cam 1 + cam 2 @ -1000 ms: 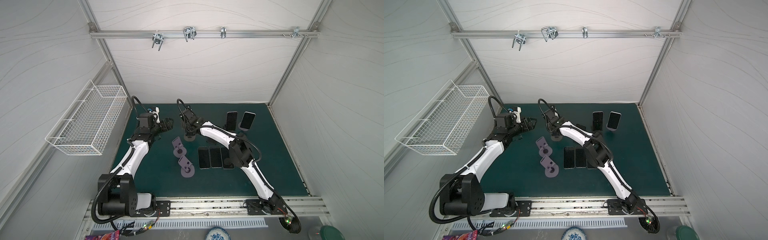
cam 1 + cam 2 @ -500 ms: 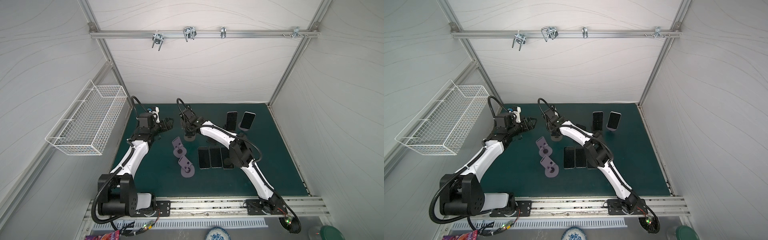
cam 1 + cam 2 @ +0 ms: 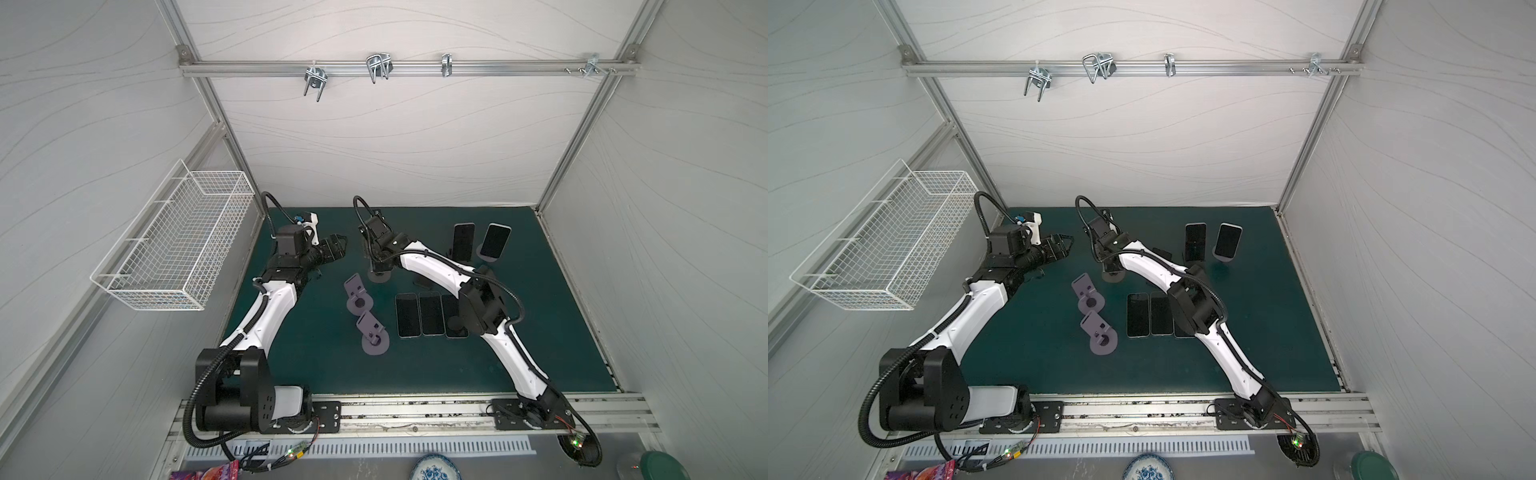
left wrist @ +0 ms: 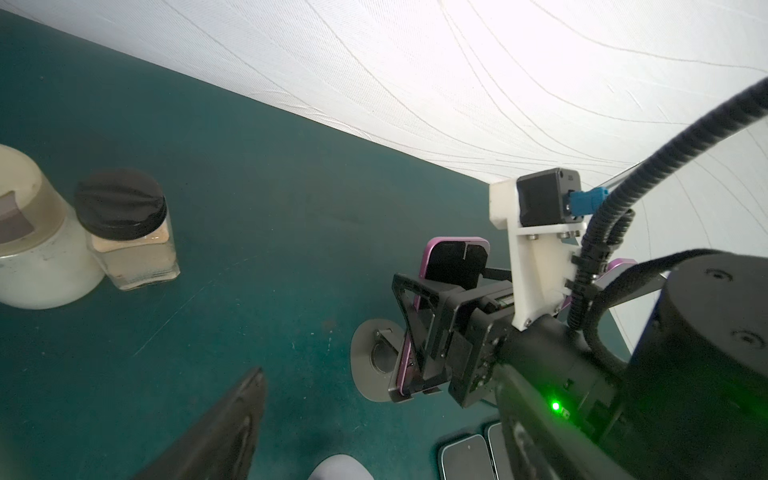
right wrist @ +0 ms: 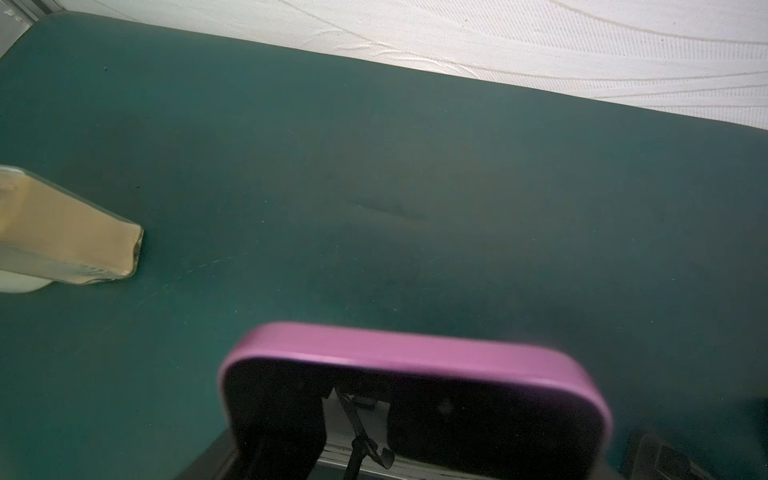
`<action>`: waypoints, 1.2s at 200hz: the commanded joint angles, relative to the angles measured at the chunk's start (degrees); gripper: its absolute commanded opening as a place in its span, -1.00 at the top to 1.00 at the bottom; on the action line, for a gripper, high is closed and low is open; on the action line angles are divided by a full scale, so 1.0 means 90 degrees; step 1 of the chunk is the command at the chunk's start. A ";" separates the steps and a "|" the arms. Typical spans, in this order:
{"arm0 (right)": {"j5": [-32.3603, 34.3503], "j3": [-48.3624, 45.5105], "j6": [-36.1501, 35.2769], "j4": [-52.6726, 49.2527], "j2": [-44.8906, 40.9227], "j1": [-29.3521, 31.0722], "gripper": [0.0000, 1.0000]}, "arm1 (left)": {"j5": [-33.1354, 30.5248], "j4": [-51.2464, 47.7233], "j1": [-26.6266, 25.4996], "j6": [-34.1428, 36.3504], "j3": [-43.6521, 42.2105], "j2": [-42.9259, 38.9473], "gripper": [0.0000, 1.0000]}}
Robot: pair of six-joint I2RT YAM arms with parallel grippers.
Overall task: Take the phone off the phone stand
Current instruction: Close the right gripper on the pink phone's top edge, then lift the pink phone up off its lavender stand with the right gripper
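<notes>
Green mat (image 3: 316,374), white-walled cell. Vs earlier frames we note no visible shift of either arm in top views. Right gripper (image 3: 377,266) fingers (image 4: 409,316) clamp pink phone (image 4: 455,259) by its sides; phone sits upright on grey stand (image 4: 368,361). Left gripper (image 3: 337,245) hovers nearby, fingers spread, empty.
</notes>
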 commanded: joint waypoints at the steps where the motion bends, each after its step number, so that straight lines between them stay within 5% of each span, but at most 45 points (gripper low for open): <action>1: -0.0002 0.0133 0.0046 -0.0196 -0.0330 -0.0018 -0.51 | 0.0146 0.0342 0.0079 -0.0088 0.0254 0.0024 -0.74; 240: -0.0143 -0.1009 -0.0046 0.1047 -0.1196 -0.0125 -0.45 | 0.0301 0.0496 0.0156 -0.0186 0.0201 0.0044 -0.73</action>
